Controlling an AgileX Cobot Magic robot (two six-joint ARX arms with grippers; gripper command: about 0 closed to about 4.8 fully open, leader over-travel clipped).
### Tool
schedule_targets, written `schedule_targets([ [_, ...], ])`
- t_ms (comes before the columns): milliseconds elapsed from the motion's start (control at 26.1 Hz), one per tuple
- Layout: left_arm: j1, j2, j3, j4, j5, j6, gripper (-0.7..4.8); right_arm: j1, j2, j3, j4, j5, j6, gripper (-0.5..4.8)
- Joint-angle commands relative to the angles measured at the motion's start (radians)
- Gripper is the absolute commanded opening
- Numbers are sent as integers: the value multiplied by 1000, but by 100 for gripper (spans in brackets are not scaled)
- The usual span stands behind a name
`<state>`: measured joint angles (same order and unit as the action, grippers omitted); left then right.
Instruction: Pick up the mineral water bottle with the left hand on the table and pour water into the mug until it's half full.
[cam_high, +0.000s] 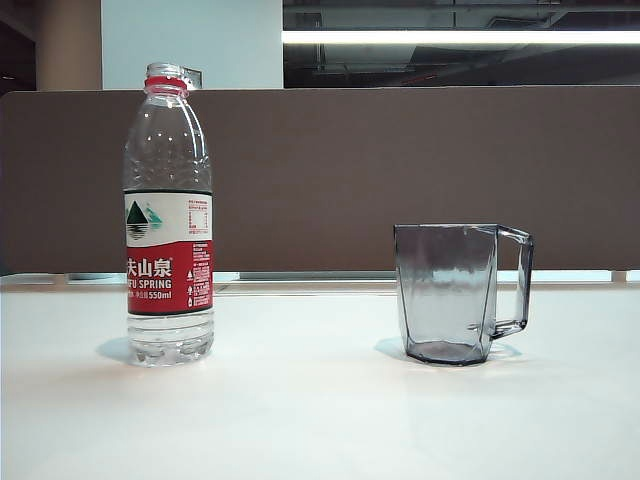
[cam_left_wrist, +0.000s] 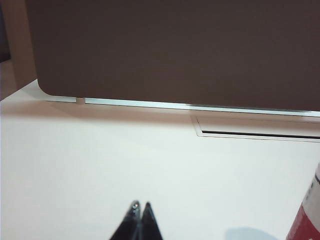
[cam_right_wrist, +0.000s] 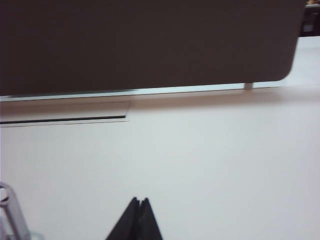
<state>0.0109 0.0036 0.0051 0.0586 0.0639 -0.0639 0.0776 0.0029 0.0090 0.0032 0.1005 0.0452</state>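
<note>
The mineral water bottle (cam_high: 168, 215) stands upright and uncapped on the left of the white table (cam_high: 320, 420), with only a little water low in it. The grey-tinted faceted mug (cam_high: 450, 292) stands to the right, its handle pointing right. Neither arm shows in the exterior view. In the left wrist view my left gripper (cam_left_wrist: 140, 205) is shut and empty above bare table, the bottle's red label (cam_left_wrist: 306, 220) off to one side. My right gripper (cam_right_wrist: 139, 200) is shut and empty too, and a corner of the mug (cam_right_wrist: 11, 212) shows at the frame edge.
A brown partition (cam_high: 400, 180) runs along the far edge of the table. A slot in the tabletop (cam_left_wrist: 257, 133) lies in front of it, also seen as the slot (cam_right_wrist: 65, 119) in the right wrist view.
</note>
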Motion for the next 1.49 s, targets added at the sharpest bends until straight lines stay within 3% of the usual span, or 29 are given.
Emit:
schedule_targets([
  [38,1,0,5,9,3,3,-5,23,-2,4,31,62,3,-2],
  [268,0,0,25,6,5,2,-5,22,0,61,22,55,3,-1],
  [459,0,2,133,-85,4,-96,-5,22,3,213,-46,28,4,-2],
  [574,0,27,183,-111,30,-98,-5,22,7,274,-94,28,4,-2],
  [842,-35,361,407,-109,83,-93,-5,23,220,483,-113,-79,3,-2],
  [995,-176,523,504,-98,94,-84,-5,23,345,574,-127,-159,3,-3],
  [1110,-310,583,509,-51,92,-30,-5,53,390,608,-142,-182,3,-3],
  [1187,-350,593,506,-51,91,14,-5,94,390,608,-170,-182,3,-3],
  [1378,-356,598,431,-9,94,29,-5,218,387,608,-243,-166,2,-3],
  [1493,-356,598,306,146,142,26,-5,294,387,608,-263,-157,-31,-3],
])
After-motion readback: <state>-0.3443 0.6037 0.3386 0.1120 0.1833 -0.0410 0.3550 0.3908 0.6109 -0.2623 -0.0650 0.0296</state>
